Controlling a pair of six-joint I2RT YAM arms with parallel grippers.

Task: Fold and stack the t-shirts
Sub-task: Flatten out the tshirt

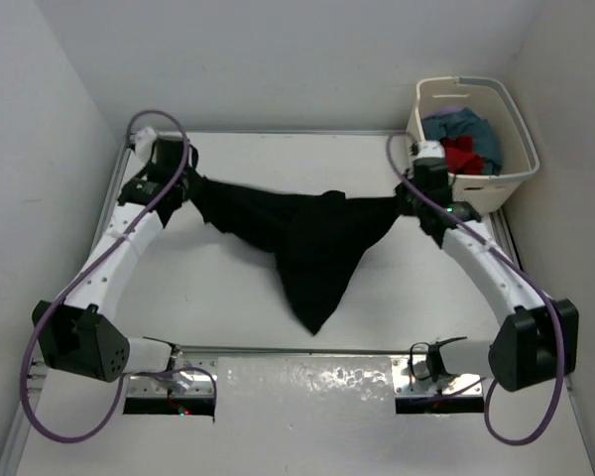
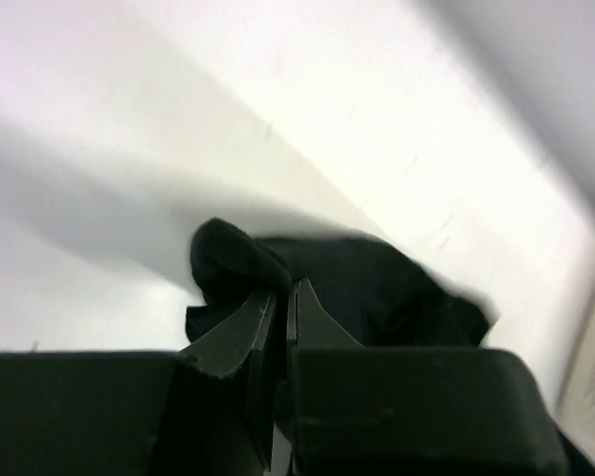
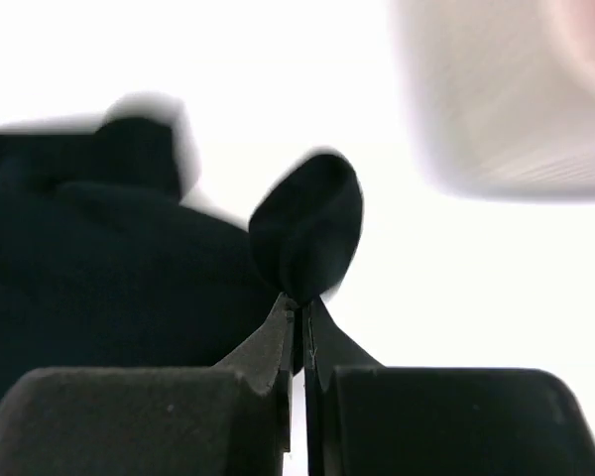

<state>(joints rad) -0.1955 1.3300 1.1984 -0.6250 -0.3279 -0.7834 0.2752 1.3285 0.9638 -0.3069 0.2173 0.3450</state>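
Black t-shirt [image 1: 312, 248], stretched between left gripper [image 1: 185, 186] and right gripper [image 1: 407, 201], both clamped on its far edges; keep tension even, lay flat on table [image 1: 228, 297].

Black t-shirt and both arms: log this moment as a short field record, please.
held item: black cloth t-shirt, stretched between both arms, tapering to a point toward their bases
left jaws: shut on its left end
right jaws: shut on its right end
basket: cream plastic laundry basket, far right corner, holding teal-blue cloth and red cloth
folded stack: none visible
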